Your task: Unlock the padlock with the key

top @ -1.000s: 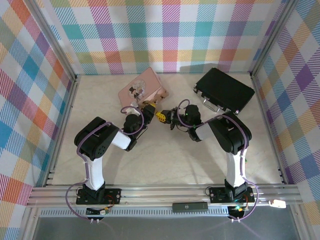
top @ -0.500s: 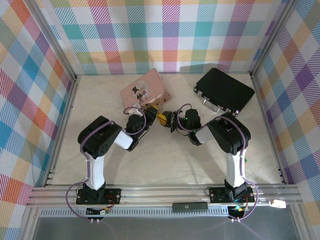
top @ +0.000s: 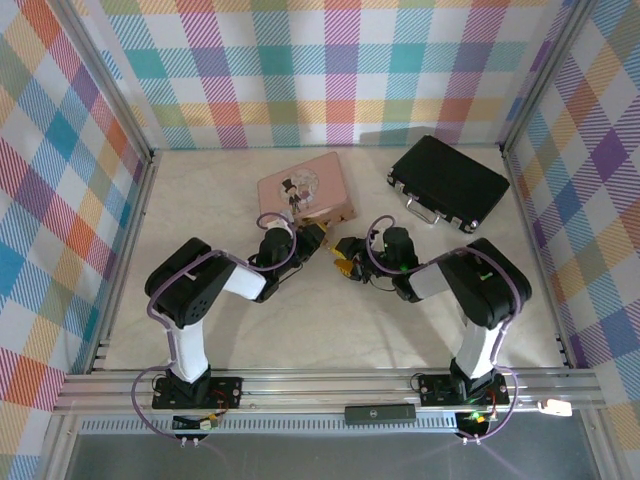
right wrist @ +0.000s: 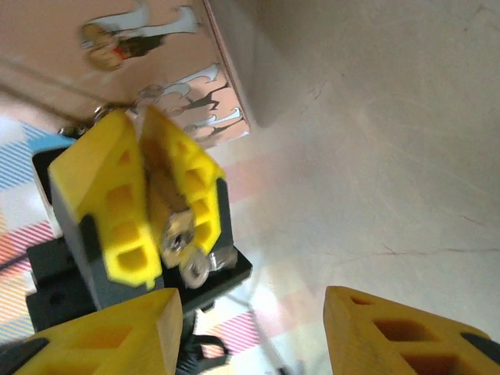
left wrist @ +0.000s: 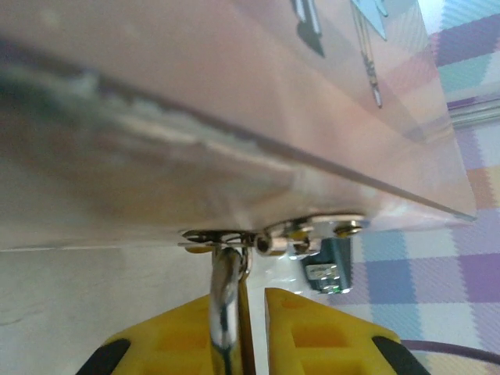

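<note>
Beige table (top: 330, 330): bare from the arm bases up to the two grippers, and wide open on the left side; metal rails run along its edges.
Checked walls (top: 340, 70): close the table in at the back, left and right.
Black case (top: 450, 178): lies flat and skewed in the back right corner, one corner near the right wall, handle edge facing the arms; apart from the right arm.
Pink box (top: 305, 190): tilted at the back middle, well apart from the side walls; its near edge carries a small metal clasp (left wrist: 312, 230).
Left gripper (top: 316, 238): at the near edge of the pink box, yellow fingers pinched tight on the padlock.
Right gripper (top: 346, 262): just beside the left one, low over the table; fingers spread well apart with nothing between them, bare table beneath.
Padlock (left wrist: 226, 305): clamped between the left fingers, its silvery shackle reaching up to the clasp at the box's edge.
Silvery bit (right wrist: 180, 237): sticks out at the padlock's free end, facing the right gripper; too small to tell what it is.
</note>
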Motion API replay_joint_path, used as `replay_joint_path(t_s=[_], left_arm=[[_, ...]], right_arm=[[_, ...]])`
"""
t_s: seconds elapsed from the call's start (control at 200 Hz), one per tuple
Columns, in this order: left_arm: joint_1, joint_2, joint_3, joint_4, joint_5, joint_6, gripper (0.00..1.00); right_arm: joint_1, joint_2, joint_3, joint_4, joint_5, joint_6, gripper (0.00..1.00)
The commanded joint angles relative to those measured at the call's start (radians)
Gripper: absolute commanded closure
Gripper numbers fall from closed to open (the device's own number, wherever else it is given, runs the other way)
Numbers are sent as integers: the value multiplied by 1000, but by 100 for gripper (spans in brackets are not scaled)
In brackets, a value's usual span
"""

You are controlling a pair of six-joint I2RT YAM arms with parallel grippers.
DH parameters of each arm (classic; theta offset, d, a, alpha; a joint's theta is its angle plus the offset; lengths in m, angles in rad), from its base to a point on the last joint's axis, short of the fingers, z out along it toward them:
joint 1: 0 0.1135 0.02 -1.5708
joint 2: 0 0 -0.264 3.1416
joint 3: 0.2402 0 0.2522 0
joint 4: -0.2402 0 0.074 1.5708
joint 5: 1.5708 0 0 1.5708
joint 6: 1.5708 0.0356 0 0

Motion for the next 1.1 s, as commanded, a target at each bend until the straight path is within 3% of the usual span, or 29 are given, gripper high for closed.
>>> replay_joint_path(t_s=[0.0,0.12,0.245,0.6,0.685,0.82,0.88,1.095], left_arm=[[-5,-96,47,-183,-27,88,100],[-7,-142,81,-351,-53,161,100],[-21,-145,104,-428,-59,201,100],[-59,-74,127,-451,-50,209,99],[-59,-73,123,-457,-53,213,89],[-59,-128,100,-509,-87,238,55],[-53,-161,85,-537,-94,247,44],[10,-313,6,-626,-90,258,33]], right_arm=[[-6,-123,47,-381,22,-332,47],[-6,-243,108,-666,145,-523,41],[-6,-315,166,-841,252,-665,38],[-5,-339,207,-913,310,-758,38],[1,-325,209,-901,312,-763,38],[36,-323,217,-888,351,-823,37],[60,-324,230,-908,392,-851,36],[131,-296,297,-967,475,-900,35]])
